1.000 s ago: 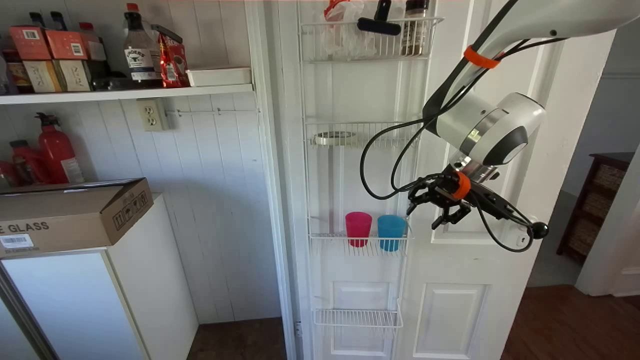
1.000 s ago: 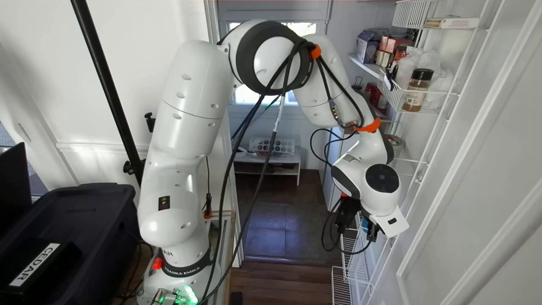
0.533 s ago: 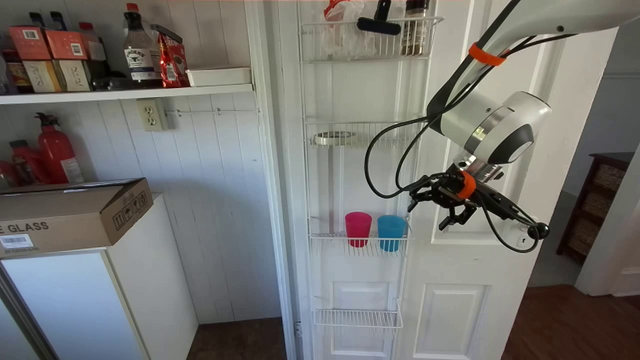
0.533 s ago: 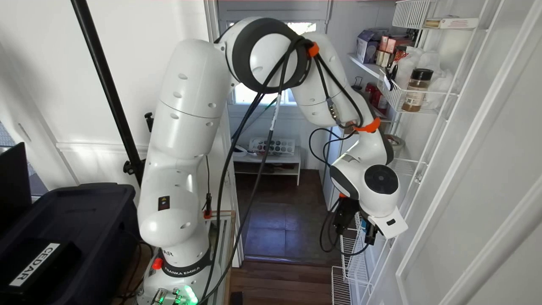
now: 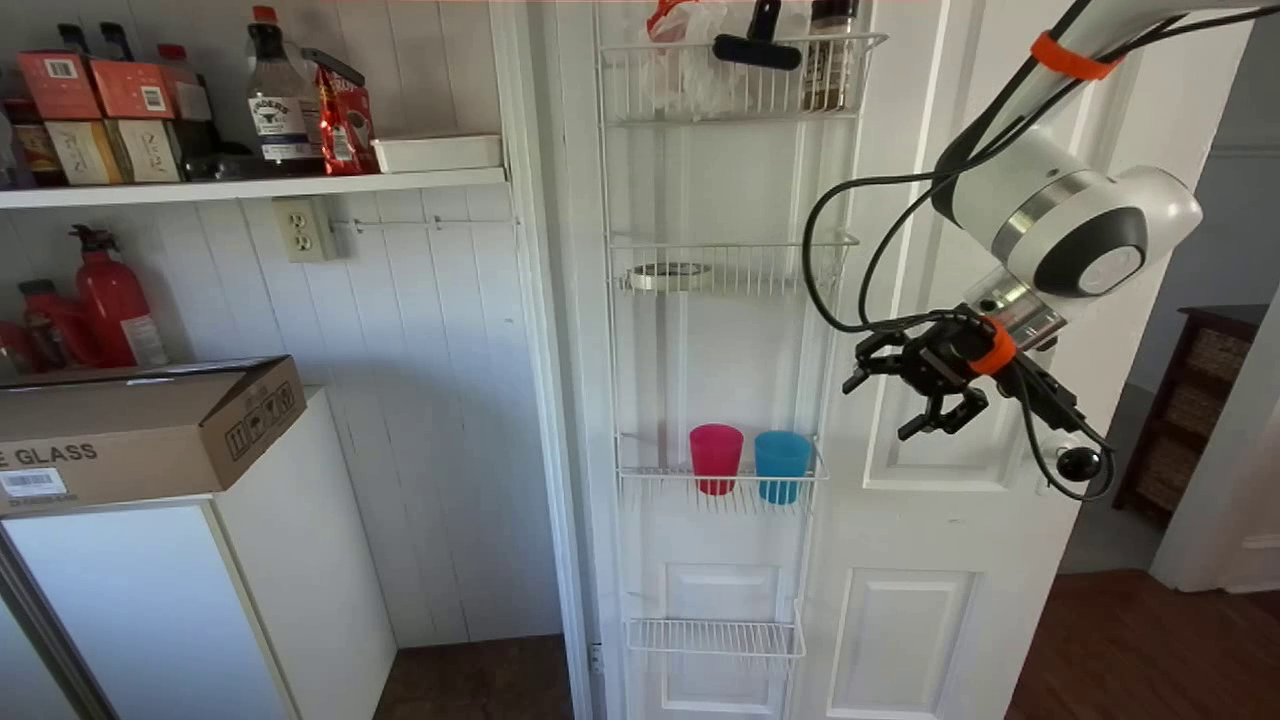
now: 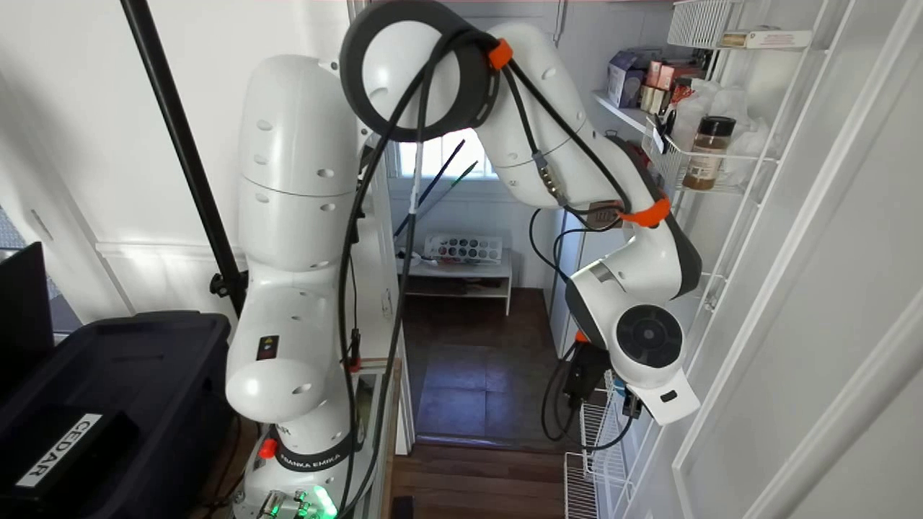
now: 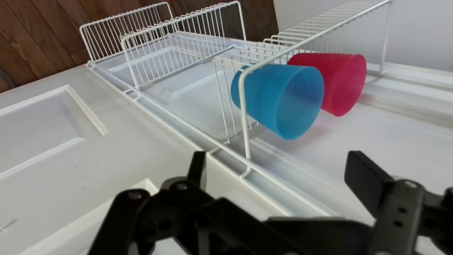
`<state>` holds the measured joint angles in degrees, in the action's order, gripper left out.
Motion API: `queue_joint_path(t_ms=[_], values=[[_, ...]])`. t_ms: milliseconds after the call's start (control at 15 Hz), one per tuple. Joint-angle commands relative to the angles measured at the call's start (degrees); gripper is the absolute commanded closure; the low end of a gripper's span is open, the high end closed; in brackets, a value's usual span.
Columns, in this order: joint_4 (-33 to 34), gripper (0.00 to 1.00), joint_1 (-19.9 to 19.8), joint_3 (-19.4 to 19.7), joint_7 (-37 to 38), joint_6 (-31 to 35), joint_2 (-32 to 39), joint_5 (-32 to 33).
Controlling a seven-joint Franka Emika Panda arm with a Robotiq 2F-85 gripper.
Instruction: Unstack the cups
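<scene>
The blue cup and the pink cup stand upright side by side on a wire shelf of the door rack, separate from each other. In the wrist view the blue cup is nearer and partly overlaps the pink cup; both mouths face to the right. In an exterior view only a sliver of the blue cup shows behind the wrist. My gripper is open and empty, up and to the right of the cups. In the wrist view the fingers of the gripper stand wide apart with nothing between them.
The wire shelf has a front rail and a side post beside the blue cup. A tape roll lies on the shelf above. A lower wire shelf hangs below. The white door backs the rack. Cables loop from the arm.
My gripper and arm have moved right and slightly up in an exterior view, away from the cups and rack. The gripper stays open. Both cups stay in place.
</scene>
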<state>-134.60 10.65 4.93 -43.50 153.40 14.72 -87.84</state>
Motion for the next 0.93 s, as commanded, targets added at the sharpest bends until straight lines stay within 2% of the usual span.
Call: queue_joint_path(t_ms=[0,67,133,667,733,867], values=[[-6.6,0.00,-2.4,1.1,-4.1,-6.7,-7.8,-0.3],[-7.7,0.00,-2.8,1.5,-4.3,-7.7,-9.1,0.4],[-8.8,0.00,-5.3,-0.6,-1.9,-7.0,-10.6,1.9],[-16.1,0.00,-9.8,-0.8,-1.3,-13.2,-23.5,5.3],[-12.7,0.00,-9.7,-1.3,-2.5,-11.3,-17.9,3.7],[-13.1,0.00,-10.1,-1.4,-2.5,-11.5,-19.1,3.7]])
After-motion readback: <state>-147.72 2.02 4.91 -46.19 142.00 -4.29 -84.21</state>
